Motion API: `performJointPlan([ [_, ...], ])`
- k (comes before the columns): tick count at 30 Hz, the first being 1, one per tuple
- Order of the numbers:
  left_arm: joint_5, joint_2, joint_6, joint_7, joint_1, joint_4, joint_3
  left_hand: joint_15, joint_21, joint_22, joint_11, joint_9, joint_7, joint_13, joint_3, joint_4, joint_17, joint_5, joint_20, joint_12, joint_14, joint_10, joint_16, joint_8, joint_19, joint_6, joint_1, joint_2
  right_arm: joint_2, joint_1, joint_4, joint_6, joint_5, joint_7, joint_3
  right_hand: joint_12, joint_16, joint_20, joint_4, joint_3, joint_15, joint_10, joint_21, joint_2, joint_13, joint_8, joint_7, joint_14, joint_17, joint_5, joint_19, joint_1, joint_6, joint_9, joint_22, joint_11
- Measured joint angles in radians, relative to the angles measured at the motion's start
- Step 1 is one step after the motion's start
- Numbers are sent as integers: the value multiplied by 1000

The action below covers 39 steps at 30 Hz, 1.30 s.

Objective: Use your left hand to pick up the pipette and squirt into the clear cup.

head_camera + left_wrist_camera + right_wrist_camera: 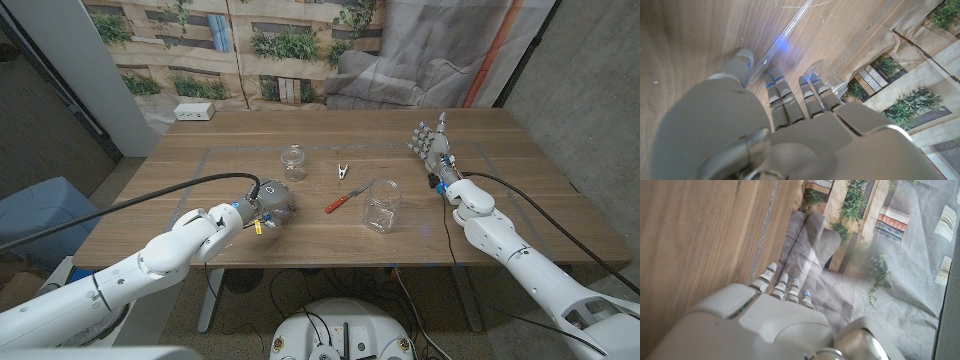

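On the wooden table [540, 200], a knife [349, 196] lies flat near the middle, its red handle pointing toward the robot and its metal blade angled away. It sits at about three o'clock from the left hand [268, 203], near but apart from it, with bare wood between. The clear cup [382, 206] stands upright just beside the knife, at its four o'clock. A small glass jar [293, 160] stands at twelve o'clock from the left hand, and a small metal clip [343, 171] lies at eleven o'clock from the knife.

The left hand hovers low over the table with nothing in its grasp; in the left wrist view its fingers [781, 95] reach out loosely side by side over the wood. The right hand [431, 145] stands at the table's right side, at one o'clock from the cup, fingers extended and released, holding nothing; the right wrist view shows its fingers [782, 286] straight.

A white power strip [194, 112] rests at the far left corner. Behind the table hangs a backdrop [250, 45] printed with buildings and greenery, with crumpled grey sheeting [440, 50] to its right.
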Motion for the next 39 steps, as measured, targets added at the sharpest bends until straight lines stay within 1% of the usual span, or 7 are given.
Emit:
performJointPlan([
  [9,3,-5,3,3,-3,5,7,-1,6,0,3,0,-1,0,-8,0,0,0,-2,0,23,29,4,0,16,17,5,5,0,0,0,0,0,0,0,0,0,0,0,0,0,0,0,0,0,0,0,0,0,0,0,0,0,0,0,0],
  [14,7,-9,7,9,-5,9,11,0,6,0,-9,0,-1,0,-15,-1,0,0,-7,0,36,52,4,0,25,51,9,9,0,0,0,0,0,0,0,0,0,0,0,0,0,0,0,0,0,0,0,0,0,0,0,0,0,0,0,0],
  [23,11,-19,14,18,-8,14,18,-3,6,0,-6,0,-11,0,-39,6,0,0,-11,0,65,77,4,8,42,113,13,13,0,0,0,-1,0,0,0,0,0,0,0,0,0,0,0,0,0,0,0,0,0,0,0,0,0,0,0,0],
  [25,12,-20,17,19,-8,14,19,-4,6,0,-9,0,-6,2,-42,8,0,0,-9,0,67,80,4,8,44,118,13,13,0,0,0,-1,0,0,0,0,0,0,0,0,0,0,0,0,0,0,0,0,0,0,0,0,0,0,0,0],
  [31,13,-26,26,19,-9,14,22,-2,6,0,-2,-1,-4,3,-58,16,0,0,-11,-5,77,95,4,8,53,141,-13,18,0,0,0,-1,0,0,0,0,0,0,0,0,0,0,0,0,0,0,0,0,0,0,0,0,0,0,0,0],
  [35,14,-31,36,17,-8,13,24,-3,6,5,-2,-1,3,3,-69,20,0,0,-8,-5,88,106,4,11,61,162,-23,25,0,0,0,-1,0,0,0,0,0,0,0,0,0,0,0,0,0,0,0,0,0,0,0,0,0,0,0,0],
  [39,15,-33,41,15,-8,12,25,-6,6,5,-9,0,-2,3,-73,21,0,-5,-9,-5,91,112,4,12,62,167,-32,26,0,0,0,-1,0,0,0,0,0,0,0,0,0,0,0,0,0,0,0,0,0,0,0,0,0,0,0,0],
])
